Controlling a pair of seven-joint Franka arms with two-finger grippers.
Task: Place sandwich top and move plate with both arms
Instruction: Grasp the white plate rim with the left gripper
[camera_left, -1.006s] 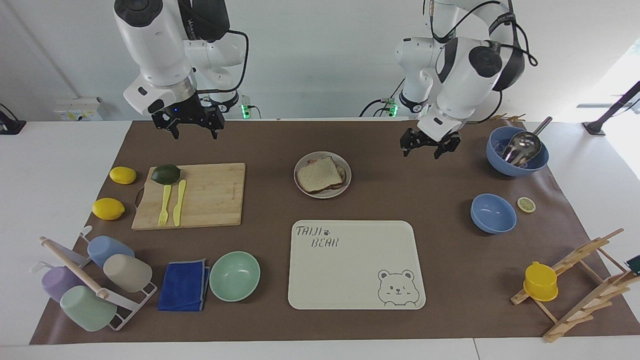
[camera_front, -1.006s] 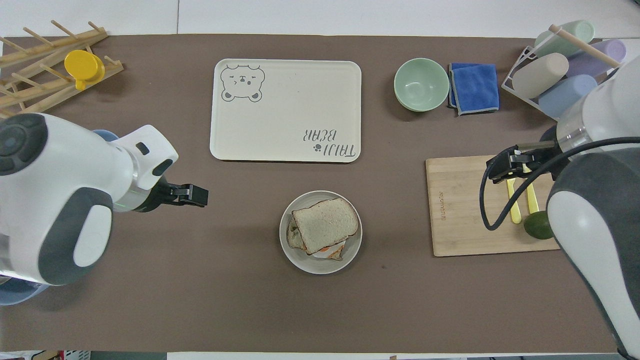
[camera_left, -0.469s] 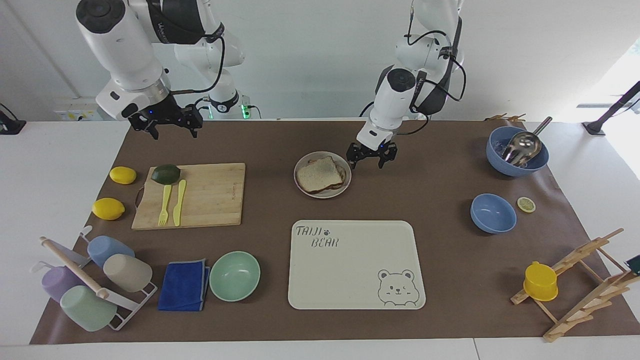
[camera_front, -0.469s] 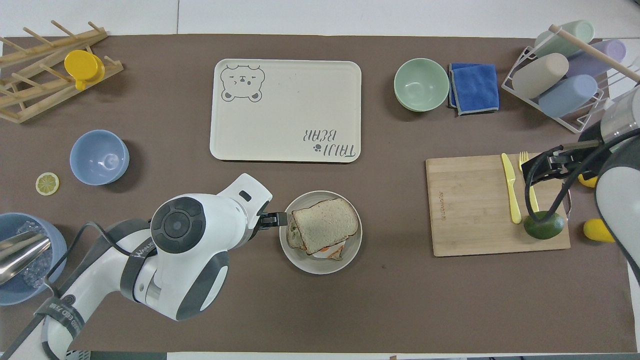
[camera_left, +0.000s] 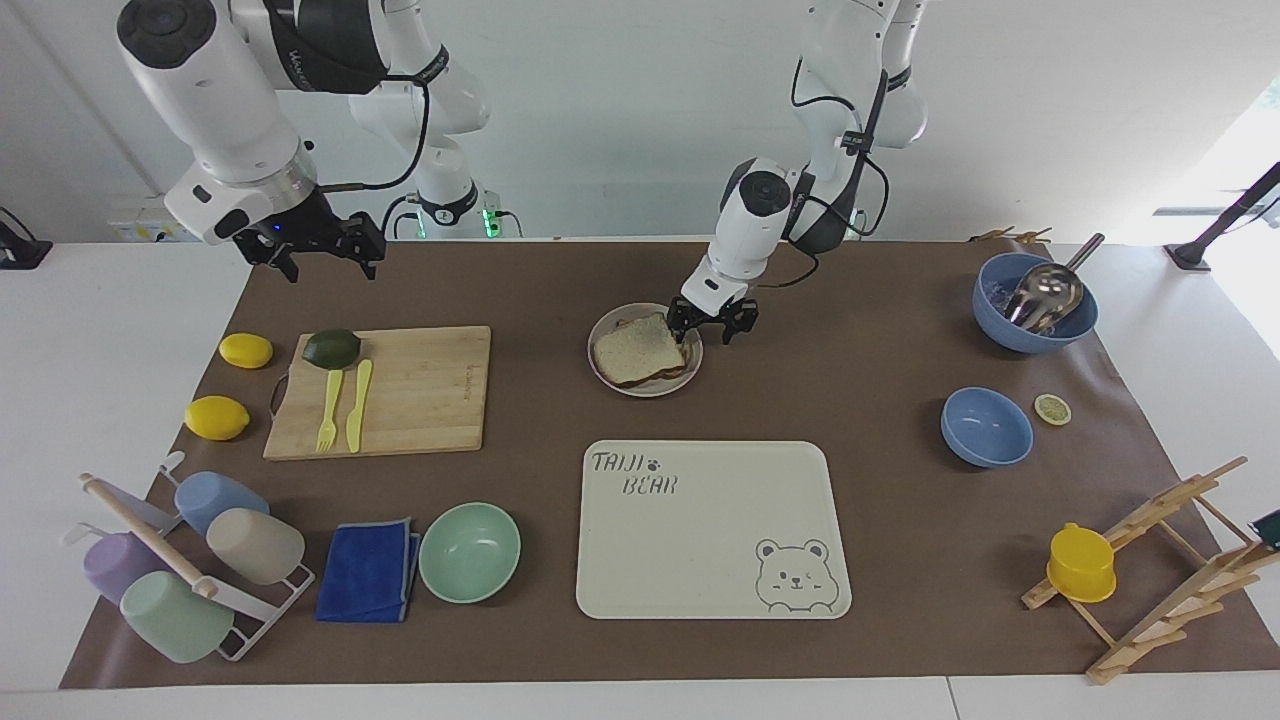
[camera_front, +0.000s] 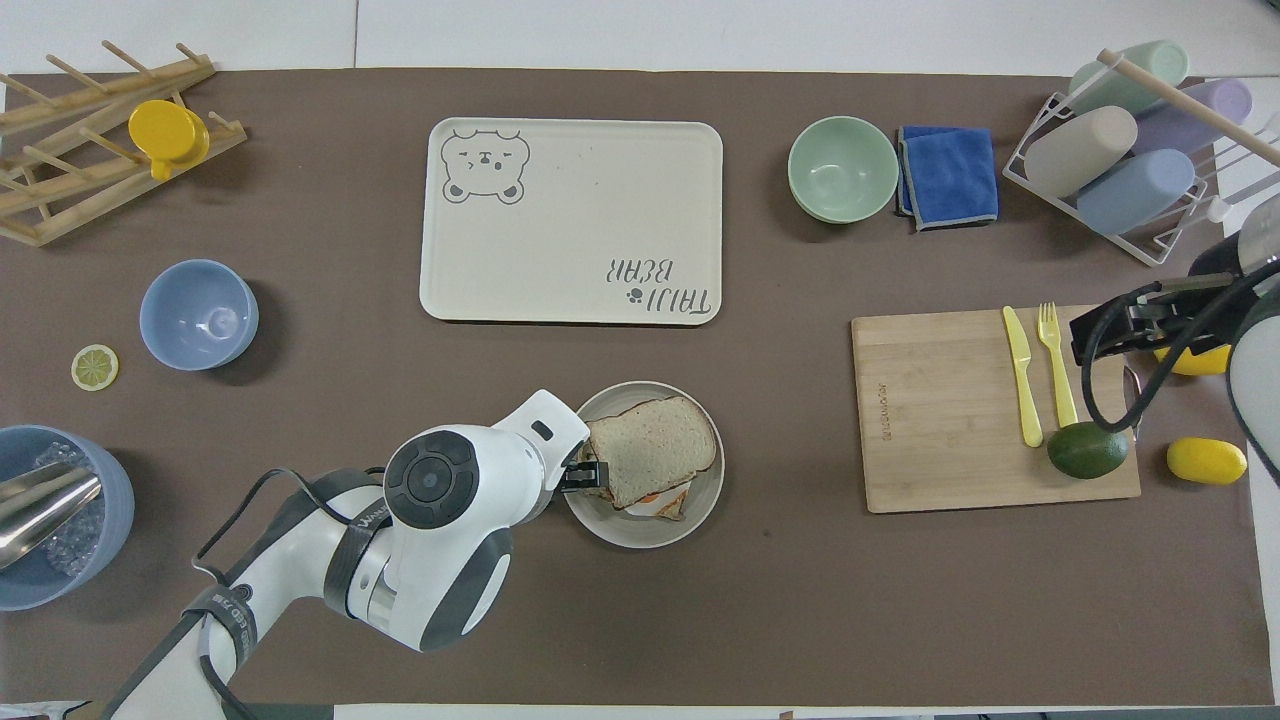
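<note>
I've got the left pincer (camera_left: 712, 325) down low at the plate (camera_left: 612, 379), at its rim on the left arm's side, fingers spread wide with one tip (camera_left: 686, 333) at the edge of the sandwich top (camera_left: 636, 350) and the other outside the rim. I can't tell whether anything is touching. The sandwich top lies on the stacked sandwich on the plate (camera_front: 700, 500), mid-counter, nearer the robots than the bear-print tray (camera_left: 712, 528). My right pincer (camera_left: 322, 250) hangs open, holding nothing, up over the right arm's end of the counter (camera_left: 850, 360), by the cutting board (camera_left: 420, 390) with its avocado (camera_left: 332, 348), fork (camera_left: 328, 410) and knife (camera_left: 357, 405). That arm is slowly moving outward.
</note>
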